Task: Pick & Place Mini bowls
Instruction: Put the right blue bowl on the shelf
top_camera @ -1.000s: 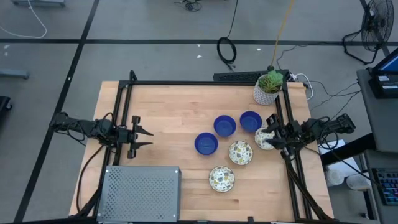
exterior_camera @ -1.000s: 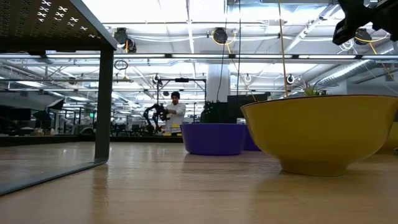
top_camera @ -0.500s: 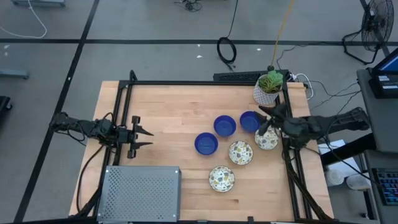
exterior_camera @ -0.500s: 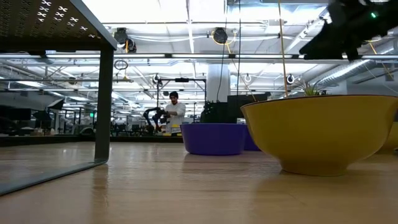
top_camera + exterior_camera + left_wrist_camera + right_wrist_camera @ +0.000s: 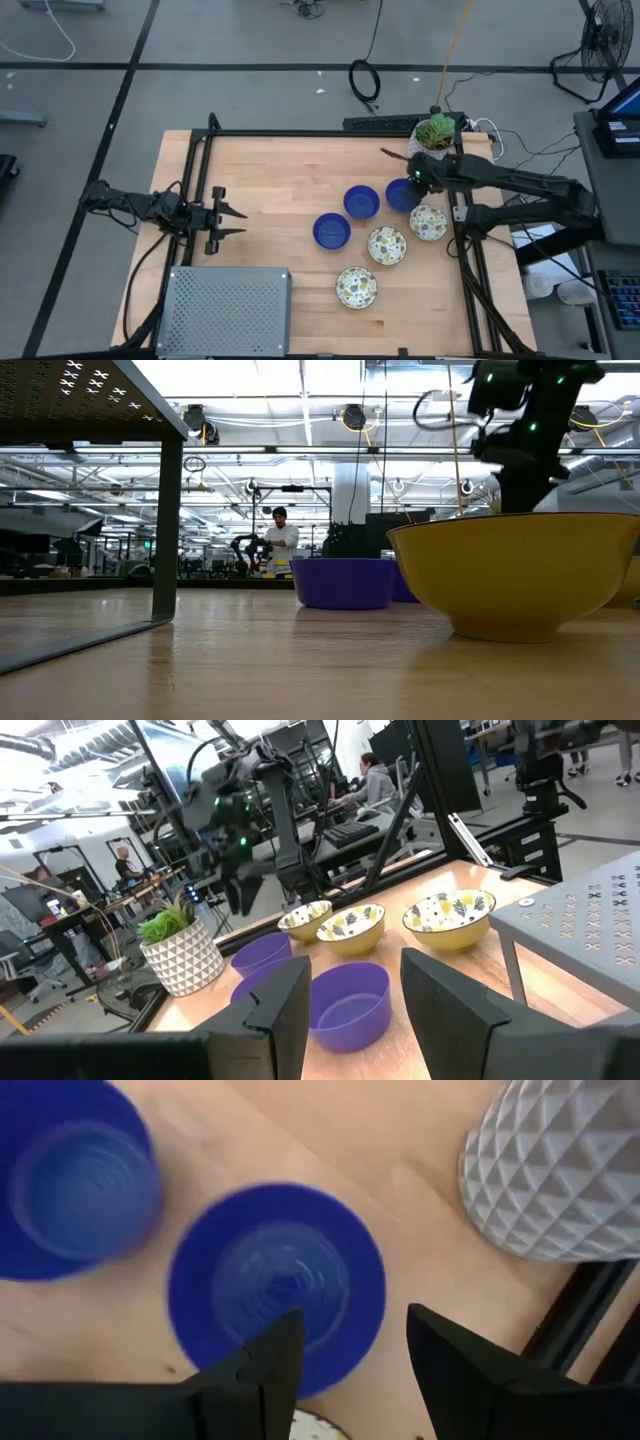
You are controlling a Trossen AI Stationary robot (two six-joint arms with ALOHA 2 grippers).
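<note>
Six mini bowls sit on the wooden table, right of centre. Three are blue (image 5: 361, 202) (image 5: 331, 231) (image 5: 402, 195). Three are speckled (image 5: 387, 245) (image 5: 356, 287) (image 5: 428, 222). My right gripper (image 5: 404, 170) hangs open above the far-right blue bowl (image 5: 278, 1285), tipped downward, with nothing between its fingers (image 5: 265, 1365). My left gripper (image 5: 235, 222) waits open at the table's left side, pointing level toward the bowls (image 5: 345, 1005). The low view shows a speckled bowl's yellow outside (image 5: 515, 570) up close.
A white faceted pot with a green plant (image 5: 432, 140) stands just beyond the right gripper, at the far right. A grey perforated metal stand (image 5: 225, 305) fills the near left corner. Black frame rails (image 5: 205, 180) run along the table's left, far and right sides.
My right gripper has swung from over the speckled bowl at the table's right edge toward the far edge and a little left. It came down and tipped from about level to pointing steeply down over the far-right blue bowl. The bowls have not moved.
</note>
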